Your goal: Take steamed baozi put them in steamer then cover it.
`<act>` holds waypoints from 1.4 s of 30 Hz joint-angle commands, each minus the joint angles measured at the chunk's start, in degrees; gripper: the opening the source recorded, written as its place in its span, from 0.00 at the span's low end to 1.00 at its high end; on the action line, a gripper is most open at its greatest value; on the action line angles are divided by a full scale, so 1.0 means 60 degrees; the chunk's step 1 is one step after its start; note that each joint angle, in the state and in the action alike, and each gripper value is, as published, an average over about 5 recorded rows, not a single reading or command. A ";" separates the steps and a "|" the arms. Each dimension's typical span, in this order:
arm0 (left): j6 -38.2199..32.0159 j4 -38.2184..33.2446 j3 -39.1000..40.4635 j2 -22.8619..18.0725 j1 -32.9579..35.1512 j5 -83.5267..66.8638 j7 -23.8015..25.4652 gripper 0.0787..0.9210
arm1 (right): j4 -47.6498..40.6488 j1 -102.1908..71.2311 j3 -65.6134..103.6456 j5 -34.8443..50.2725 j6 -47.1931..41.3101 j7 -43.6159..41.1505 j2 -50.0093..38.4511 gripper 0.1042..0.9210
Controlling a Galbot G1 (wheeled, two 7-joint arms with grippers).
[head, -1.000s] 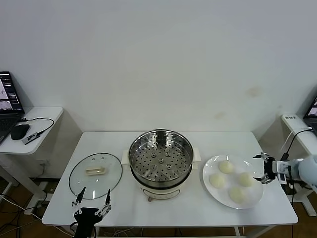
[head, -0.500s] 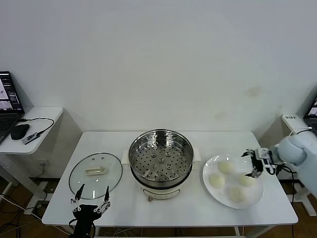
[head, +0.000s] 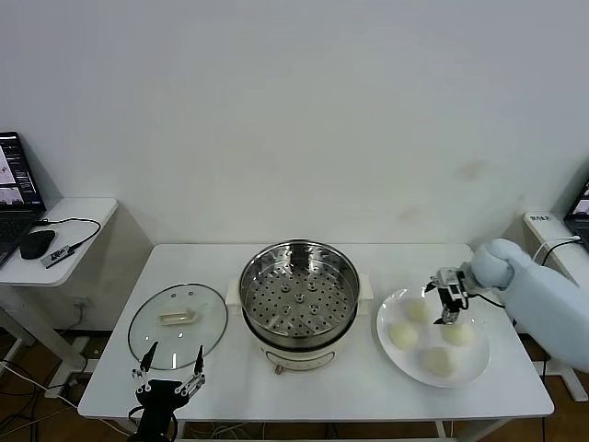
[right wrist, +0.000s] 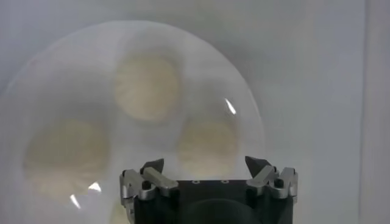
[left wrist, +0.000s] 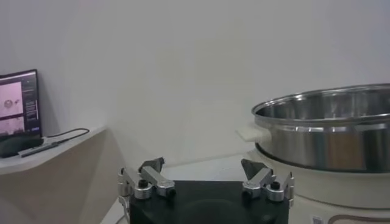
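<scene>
head view:
steamer [head: 298,300]: sits mid-counter, shiny steel pot on a cream base, perforated tray bare inside.
counter [head: 230,378]: white, carries everything below.
glass lid [head: 178,323]: flat on the counter just to the steamer's left, apart from it.
plate [head: 471,363]: white, just to the steamer's right, not touching it.
steamed baozi [head: 403,335]: four buns on the plate, none in the steamer.
right gripper [head: 448,296]: hangs over the plate's far half, on the side away from the steamer, fingers spread and holding nothing, pointing down between the two far buns.
left gripper [head: 169,379]: low at the counter's near edge, in front of the glass lid and left of the steamer, fingers parted and empty.

left wrist view:
left gripper [left wrist: 206,176]: fingers wide apart, nothing between them.
steamer [left wrist: 329,137]: steel wall and cream handle stand beyond the gripper, well apart from it.
laptop [left wrist: 18,100]: on a side desk, far from the steamer.

right wrist view:
right gripper [right wrist: 208,174]: fingers spread wide, empty, above the plate.
plate [right wrist: 61,73]: round and blurred beneath the gripper.
steamed baozi [right wrist: 147,86]: three blurred buns show clearly, one lying just ahead of the fingers; no contact seen.
</scene>
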 commanded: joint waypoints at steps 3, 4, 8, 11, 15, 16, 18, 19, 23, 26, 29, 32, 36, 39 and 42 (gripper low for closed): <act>-0.0010 0.0034 -0.0013 0.0004 -0.0008 -0.0009 0.0002 0.88 | -0.1000 0.0485 -0.0697 -0.0340 -0.0086 0.0019 0.0888 0.88; -0.0010 0.0034 -0.0015 0.0004 -0.0010 -0.0010 0.0004 0.88 | -0.1019 0.0480 -0.0696 -0.0357 -0.0097 0.0023 0.0898 0.88; -0.0017 0.0013 -0.0007 -0.0003 -0.0011 -0.0036 0.0024 0.88 | -0.1087 0.0441 -0.0654 -0.0407 -0.0103 0.0024 0.0927 0.85; -0.0024 0.0028 -0.0001 -0.0006 -0.0007 -0.0050 0.0034 0.88 | -0.1127 0.0378 -0.0540 -0.0457 -0.0106 0.0036 0.0958 0.82; -0.0031 0.0059 -0.0007 0.0000 -0.0005 -0.0057 0.0034 0.88 | -0.1191 0.0305 -0.0430 -0.0535 -0.0107 0.0083 0.0986 0.77; -0.0033 0.0065 -0.0009 -0.0001 -0.0006 -0.0059 0.0032 0.88 | -0.1201 0.0291 -0.0412 -0.0553 -0.0107 0.0092 0.0988 0.76; -0.0035 0.0076 -0.0012 -0.0003 -0.0007 -0.0060 0.0028 0.88 | -0.1206 0.0267 -0.0388 -0.0573 -0.0108 0.0096 0.0984 0.75; -0.0035 0.0077 -0.0012 -0.0002 -0.0007 -0.0060 0.0026 0.88 | -0.1200 0.0258 -0.0383 -0.0570 -0.0110 0.0096 0.0976 0.74; -0.0036 0.0070 -0.0015 0.0007 -0.0004 -0.0061 0.0024 0.88 | -0.1132 0.0262 -0.0379 -0.0530 -0.0110 0.0055 0.0920 0.66; -0.0035 0.0061 -0.0020 0.0019 0.0000 -0.0063 0.0021 0.88 | -0.1041 0.0319 -0.0391 -0.0442 -0.0107 -0.0022 0.0837 0.59; -0.0033 0.0045 -0.0024 0.0028 0.0004 -0.0073 0.0017 0.88 | -0.0829 0.0426 -0.0424 -0.0262 -0.0124 -0.0104 0.0674 0.57; -0.0024 0.0038 -0.0019 0.0049 -0.0001 -0.0101 0.0012 0.88 | -0.0436 0.0626 -0.0495 -0.0007 -0.0178 -0.0182 0.0380 0.56; 0.0014 0.0029 -0.0002 0.0090 -0.0020 -0.0270 -0.0012 0.88 | 0.0321 0.1179 -0.0791 0.0556 -0.0315 -0.0255 -0.0325 0.57; 0.0123 -0.0020 0.0021 0.0117 -0.0051 -0.0683 -0.0176 0.88 | 0.0961 0.1863 -0.1153 0.1157 -0.0469 -0.0263 -0.0968 0.57; 0.0413 -0.0132 0.0071 0.0137 -0.0111 -0.1265 -0.0413 0.88 | 0.1671 0.2723 -0.1598 0.1884 -0.0653 -0.0279 -0.1582 0.57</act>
